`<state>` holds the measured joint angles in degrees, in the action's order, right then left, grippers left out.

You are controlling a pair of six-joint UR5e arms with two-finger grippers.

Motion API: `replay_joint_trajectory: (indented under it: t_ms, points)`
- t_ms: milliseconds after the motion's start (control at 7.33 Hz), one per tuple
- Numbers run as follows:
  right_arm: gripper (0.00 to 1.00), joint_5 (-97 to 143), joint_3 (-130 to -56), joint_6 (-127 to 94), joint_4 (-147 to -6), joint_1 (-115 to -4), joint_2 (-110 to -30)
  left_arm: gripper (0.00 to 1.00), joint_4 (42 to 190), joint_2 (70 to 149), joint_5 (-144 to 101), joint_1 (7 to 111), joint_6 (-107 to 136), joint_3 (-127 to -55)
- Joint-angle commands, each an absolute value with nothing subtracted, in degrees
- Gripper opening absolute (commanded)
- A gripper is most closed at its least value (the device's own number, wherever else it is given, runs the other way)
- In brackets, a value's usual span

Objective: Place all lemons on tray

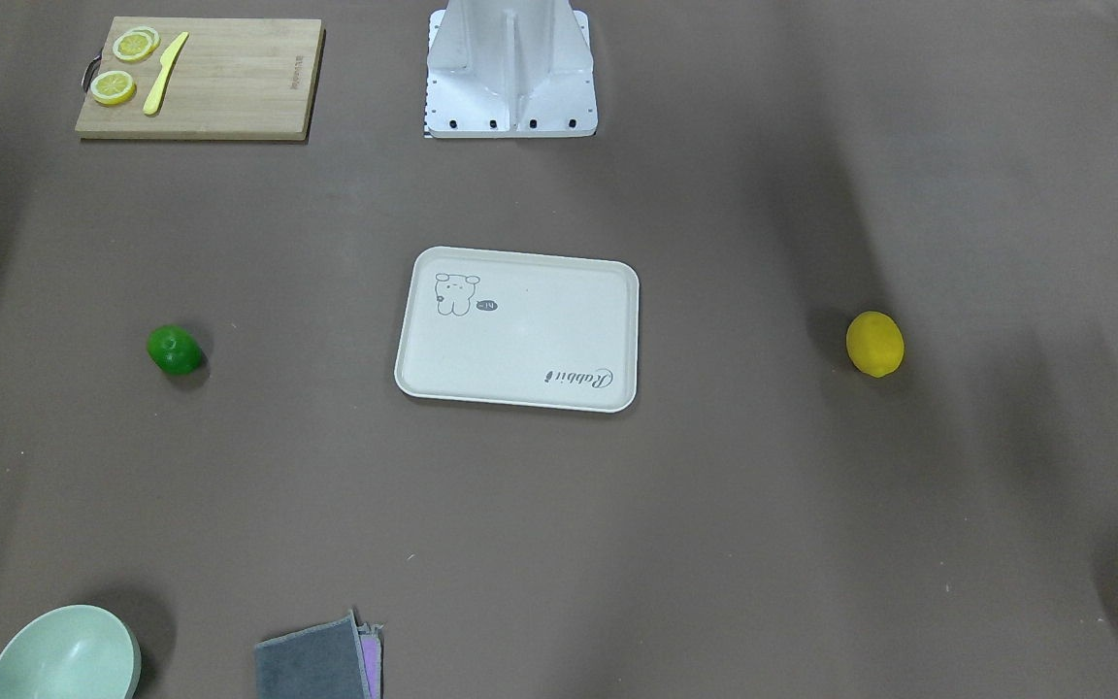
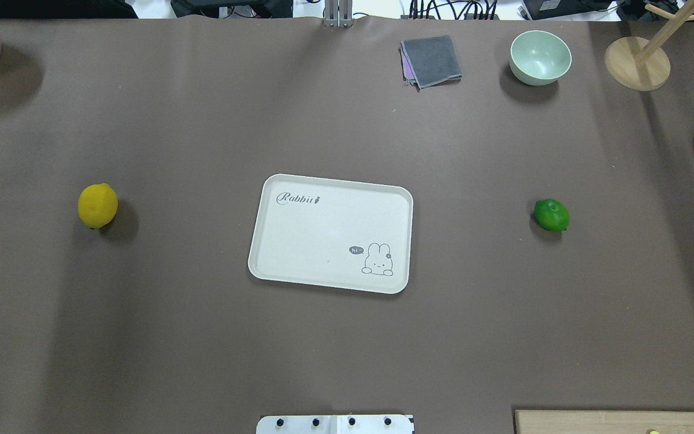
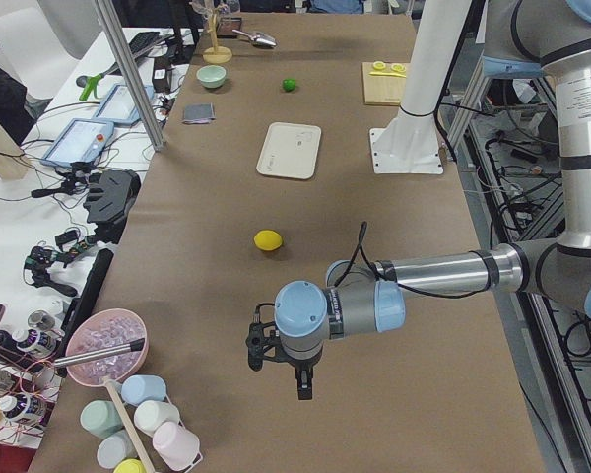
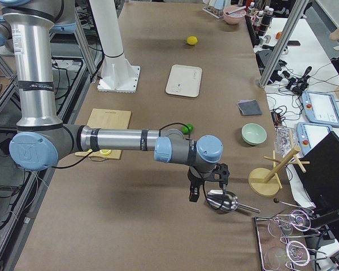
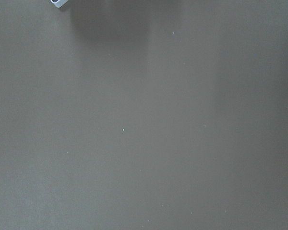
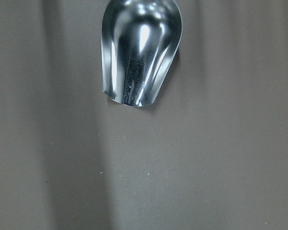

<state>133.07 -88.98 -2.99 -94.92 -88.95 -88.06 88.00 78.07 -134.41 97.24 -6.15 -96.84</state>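
On table (image 2: 202,361), overhead, at nine o'clock of tray (image 2: 329,229): yellow lemon (image 2: 97,205), axis twelve-to-six, nearest left fingers (image 3: 304,384); green lemon (image 2: 551,215) at three, nearest right fingers (image 4: 192,193); cannot tell either pair's spread.

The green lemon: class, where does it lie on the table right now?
In the overhead view the green lemon lies on the table, right of the tray and apart from it, nearer the robot than the bowl.

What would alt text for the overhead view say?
A cream tray sits bare mid-table, a yellow lemon well to its left and a green lemon well to its right. A grey cloth and pale green bowl lie near the far edge.
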Motion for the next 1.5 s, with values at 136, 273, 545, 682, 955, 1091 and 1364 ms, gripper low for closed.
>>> replay_joint_trajectory:
  t_ms: [136, 273, 545, 682, 955, 1091, 1364]
  points:
    - [1.0, 133.07, -88.77, -2.99, -94.92, -88.95, -88.15, 0.98, 87.8, 78.13, -132.28, 96.86, -6.15, -97.12]
    - [1.0, 133.07, -89.2, -2.99, -94.92, -88.95, -87.55, 0.98, 87.37, 79.27, -132.19, 96.86, -6.15, -97.03]
    - [1.0, 134.81, -90.0, -4.12, -94.92, -88.86, -86.84, 0.98, 85.01, 81.9, -132.28, 93.28, -5.46, -98.17]
    - [1.0, 135.52, -90.17, -6.05, -94.83, -88.6, -86.92, 0.98, 79.33, 86.87, -132.28, 90.38, -5.19, -97.83]
    - [1.0, 136.58, -94.98, -9.81, -94.92, -86.5, -87.79, 0.98, 69.21, 97.34, -132.97, 86.32, 3.97, -97.81]
    - [1.0, 138.15, -95.97, -14.19, -94.83, -85.27, -88.24, 0.98, 69.26, 98.34, -133.15, 83.09, 9.26, -99.3]
    - [1.0, 137.82, -97.9, -21.92, -94.75, -78.7, -86.32, 0.98, 71.87, 100.18, -133.68, 79.38, 18.59, -99.49]
